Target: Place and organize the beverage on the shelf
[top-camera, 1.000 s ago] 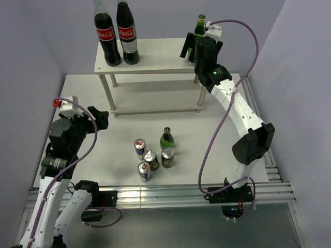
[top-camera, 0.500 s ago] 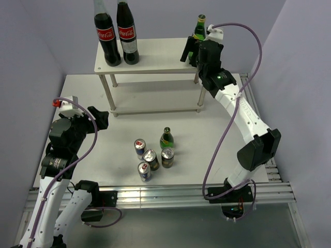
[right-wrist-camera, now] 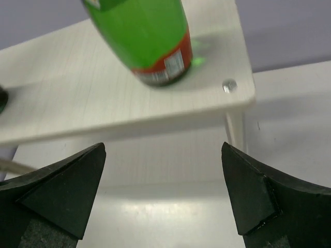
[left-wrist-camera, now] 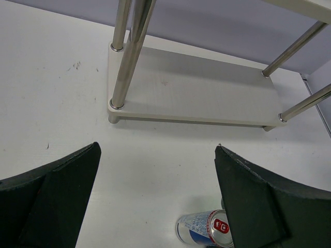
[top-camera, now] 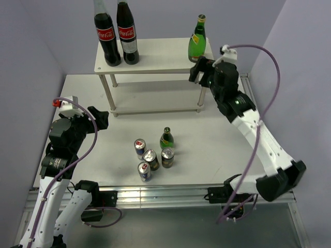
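Note:
One green bottle (top-camera: 197,40) stands upright at the right end of the shelf's top board (top-camera: 155,56). In the right wrist view this green bottle (right-wrist-camera: 147,44) stands on the top board (right-wrist-camera: 77,103). My right gripper (top-camera: 199,73) (right-wrist-camera: 163,150) is open and empty, just in front of and below it. On the table stand a second green bottle (top-camera: 166,138), two blue-and-silver cans (top-camera: 139,148) (top-camera: 145,171) and two gold-topped cans (top-camera: 150,157) (top-camera: 167,156). My left gripper (top-camera: 102,119) (left-wrist-camera: 156,150) is open, left of that cluster, with one can (left-wrist-camera: 204,230) near its right finger.
Two tall cola bottles (top-camera: 107,36) (top-camera: 127,32) stand at the left end of the top board. The shelf's lower board (top-camera: 155,98) (left-wrist-camera: 196,90) holds nothing. Purple walls close in the left, back and right. A metal rail (top-camera: 155,194) runs along the near edge.
My right gripper has drawn back from the green bottle on the top board, toward the near side. The bottle stands free. The left arm has not moved.

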Tool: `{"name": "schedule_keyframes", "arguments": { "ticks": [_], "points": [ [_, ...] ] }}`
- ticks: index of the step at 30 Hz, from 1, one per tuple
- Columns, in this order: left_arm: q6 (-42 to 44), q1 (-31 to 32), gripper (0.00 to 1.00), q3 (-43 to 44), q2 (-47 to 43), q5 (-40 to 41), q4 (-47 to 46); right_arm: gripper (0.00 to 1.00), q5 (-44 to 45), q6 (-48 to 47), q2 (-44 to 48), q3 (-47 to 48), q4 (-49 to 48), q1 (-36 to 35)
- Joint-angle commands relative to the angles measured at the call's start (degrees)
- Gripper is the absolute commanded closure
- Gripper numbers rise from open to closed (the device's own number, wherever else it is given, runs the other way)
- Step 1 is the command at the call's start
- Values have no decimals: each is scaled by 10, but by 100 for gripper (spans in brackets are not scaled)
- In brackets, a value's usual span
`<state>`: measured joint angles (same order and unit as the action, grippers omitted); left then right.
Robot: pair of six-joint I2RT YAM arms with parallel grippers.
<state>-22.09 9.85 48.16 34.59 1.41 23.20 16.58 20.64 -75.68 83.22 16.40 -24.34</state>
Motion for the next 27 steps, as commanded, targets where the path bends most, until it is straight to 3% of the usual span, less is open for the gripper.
{"name": "schedule_keyframes", "arguments": {
  "ticks": [1,2,7,11,18,27],
  "points": [
    [9,1,1,2,-4,5,-18,0,-15,24,117,-58,-16,-36],
    [8,1,1,1,-3,4,-18,0,-12,26,117,-77,-16,-36],
    [8,1,1,4,-1,7,-17,0,41,39,222,-204,-26,-182],
    [8,1,1,3,-4,9,-16,0,65,70,268,-298,-22,-259],
    [9,1,1,3,-1,10,-16,0,62,116,310,-460,-39,-268],
    [9,1,1,3,0,16,-15,0,43,121,269,-453,-75,-271]
  ]
}}
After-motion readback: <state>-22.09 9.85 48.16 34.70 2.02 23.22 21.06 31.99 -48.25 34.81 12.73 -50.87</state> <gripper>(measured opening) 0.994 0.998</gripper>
